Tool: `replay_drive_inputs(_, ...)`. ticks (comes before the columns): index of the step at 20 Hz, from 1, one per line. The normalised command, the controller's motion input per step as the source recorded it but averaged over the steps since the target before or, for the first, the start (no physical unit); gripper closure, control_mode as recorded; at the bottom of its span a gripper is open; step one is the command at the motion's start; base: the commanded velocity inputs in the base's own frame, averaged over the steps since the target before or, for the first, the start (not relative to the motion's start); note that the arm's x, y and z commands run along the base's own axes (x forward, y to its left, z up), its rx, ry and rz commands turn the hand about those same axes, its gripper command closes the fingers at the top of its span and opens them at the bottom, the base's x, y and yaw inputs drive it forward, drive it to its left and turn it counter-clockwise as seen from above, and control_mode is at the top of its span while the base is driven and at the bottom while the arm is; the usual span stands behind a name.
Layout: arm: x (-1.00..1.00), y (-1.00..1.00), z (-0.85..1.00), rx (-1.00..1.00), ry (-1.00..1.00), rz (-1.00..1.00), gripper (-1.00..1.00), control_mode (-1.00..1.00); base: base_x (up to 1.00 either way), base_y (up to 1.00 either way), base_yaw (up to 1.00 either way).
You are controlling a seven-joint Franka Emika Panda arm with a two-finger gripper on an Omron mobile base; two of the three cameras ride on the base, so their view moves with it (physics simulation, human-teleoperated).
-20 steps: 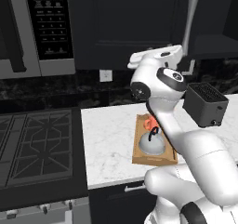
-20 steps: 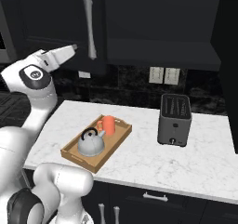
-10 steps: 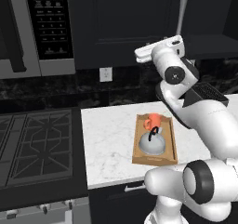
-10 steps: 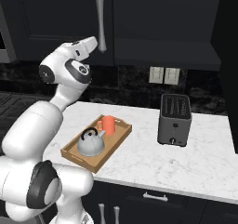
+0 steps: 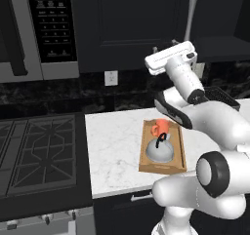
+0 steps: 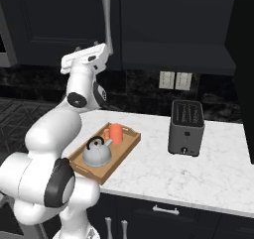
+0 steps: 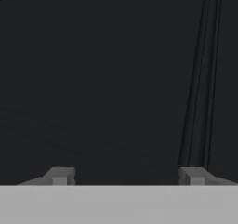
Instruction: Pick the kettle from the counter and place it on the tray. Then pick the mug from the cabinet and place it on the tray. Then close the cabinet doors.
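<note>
The wooden tray (image 5: 144, 157) (image 6: 128, 143) lies on the white counter (image 5: 114, 151) (image 6: 163, 173). On it sit the grey kettle (image 5: 160, 152) (image 6: 97, 154) and, just behind it, the orange-red mug (image 5: 161, 127) (image 6: 115, 133). My gripper (image 7: 125, 176) is raised high above the tray at the dark cabinet, close under the silver bar handle (image 5: 189, 15) (image 6: 106, 20) of the left cabinet door (image 5: 141, 24) (image 6: 59, 25). Its fingertips (image 7: 59, 175) stand wide apart, open, with nothing between them, and face a dark panel. A dark panel at the far right looks like the right door (image 6: 244, 59) swung out.
A dark boxy toaster (image 6: 186, 128) stands on the counter right of the tray. The black gas stovetop (image 5: 39, 156) lies left of the counter, with the microwave (image 5: 44, 29) above it. Wall sockets (image 6: 173, 80) sit on the dark backsplash.
My arm has swung up and straightened toward the cabinet. The left door's bar handle has shifted toward the cabinet front, so that door has swung inward. Tray, kettle and mug stay put.
</note>
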Motion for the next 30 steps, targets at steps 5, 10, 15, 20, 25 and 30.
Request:
replay_drive_inputs(5, -0.44, 0.29, 0.00, 0.02, 0.40, 0.04, -1.00, -1.00, 0.00, 0.00, 0.00)
replay_drive_inputs(10, -0.36, 0.34, 0.35, 0.02, 0.42, 0.01, -1.00, -1.00, 0.00, 0.00, 0.00)
replay_drive_inputs(15, -0.42, 0.08, 0.71, 0.01, 0.36, 0.00, -1.00, -1.00, 0.00, 0.00, 0.00)
replay_drive_inputs(20, -0.65, 0.00, 0.18, 0.02, 0.44, -0.03, -1.00, -1.00, 0.00, 0.00, 0.00)
replay_drive_inputs(25, -0.59, -0.14, -0.46, 0.02, 0.28, -0.26, -1.00, -1.00, 0.00, 0.00, 0.00)
replay_drive_inputs(30, -0.08, -0.40, -0.41, 0.08, 0.21, -0.30, -1.00, -1.00, 0.00, 0.00, 0.00)
